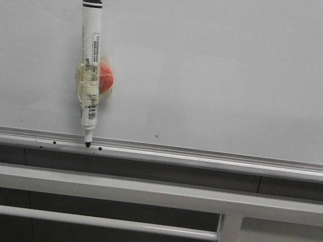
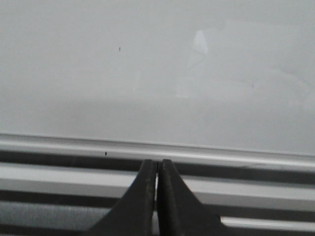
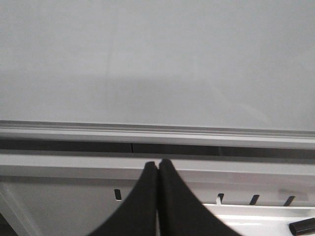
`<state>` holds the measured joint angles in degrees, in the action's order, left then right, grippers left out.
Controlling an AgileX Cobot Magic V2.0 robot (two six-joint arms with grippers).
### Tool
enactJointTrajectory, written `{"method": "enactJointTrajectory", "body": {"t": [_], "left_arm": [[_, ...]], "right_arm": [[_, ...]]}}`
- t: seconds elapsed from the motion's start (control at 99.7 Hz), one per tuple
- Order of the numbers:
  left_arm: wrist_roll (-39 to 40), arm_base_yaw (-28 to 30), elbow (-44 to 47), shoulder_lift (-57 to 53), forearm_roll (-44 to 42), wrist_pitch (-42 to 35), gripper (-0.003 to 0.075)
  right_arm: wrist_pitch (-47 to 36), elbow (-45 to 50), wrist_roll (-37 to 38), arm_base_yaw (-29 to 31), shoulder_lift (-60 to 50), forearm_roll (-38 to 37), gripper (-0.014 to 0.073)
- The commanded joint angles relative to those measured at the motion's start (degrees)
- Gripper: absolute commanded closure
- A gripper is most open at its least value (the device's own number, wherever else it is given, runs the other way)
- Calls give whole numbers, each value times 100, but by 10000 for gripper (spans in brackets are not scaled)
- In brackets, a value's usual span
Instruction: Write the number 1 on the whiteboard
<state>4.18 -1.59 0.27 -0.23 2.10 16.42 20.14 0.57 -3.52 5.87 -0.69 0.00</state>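
The whiteboard (image 1: 226, 70) fills the upper part of the front view, with a silver rail (image 1: 204, 157) along its lower edge. No number 1 stroke shows on it. A white marker (image 1: 91, 71) with a black cap end hangs upright on the board, tip down at the rail, held by clear tape and an orange magnet (image 1: 105, 79). Neither gripper appears in the front view. My left gripper (image 2: 157, 164) is shut and empty, facing the board (image 2: 147, 64). My right gripper (image 3: 158, 164) is shut and empty, facing the board (image 3: 157, 59).
Below the rail run white bars and panels (image 1: 152, 194) and a thin white rod (image 1: 90, 221). Small dark specks (image 1: 157, 136) dot the board. A black cylindrical end (image 3: 302, 227) shows at the corner of the right wrist view.
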Motion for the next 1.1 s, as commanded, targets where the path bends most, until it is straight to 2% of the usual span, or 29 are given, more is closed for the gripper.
{"method": "enactJointTrajectory", "body": {"t": [0.0, 0.171, 0.271, 0.542, 0.722, 0.933, 1.093], "left_arm": [[52, -54, 43, -132, -65, -1026, 741], [52, -54, 43, -132, -136, -2227, 741], [52, -54, 43, -132, -136, -2588, 741], [52, -54, 43, -132, -124, -2675, 741], [52, -54, 43, -132, -124, -2769, 741], [52, -54, 43, -132, -85, -2798, 741], [52, -54, -12, -132, -85, -2969, 741]], "right_arm": [[-234, 177, -26, 34, -75, -120, 658], [-778, 177, -26, 34, -75, -425, 658], [-1068, 177, -26, 34, -75, -425, 658], [-1092, 177, -26, 34, -75, -401, 658], [-1404, 177, -26, 34, -75, -155, 658], [-2221, 177, -17, 34, -75, -106, 658], [-3515, 177, -17, 21, -75, 485, 658]]}}
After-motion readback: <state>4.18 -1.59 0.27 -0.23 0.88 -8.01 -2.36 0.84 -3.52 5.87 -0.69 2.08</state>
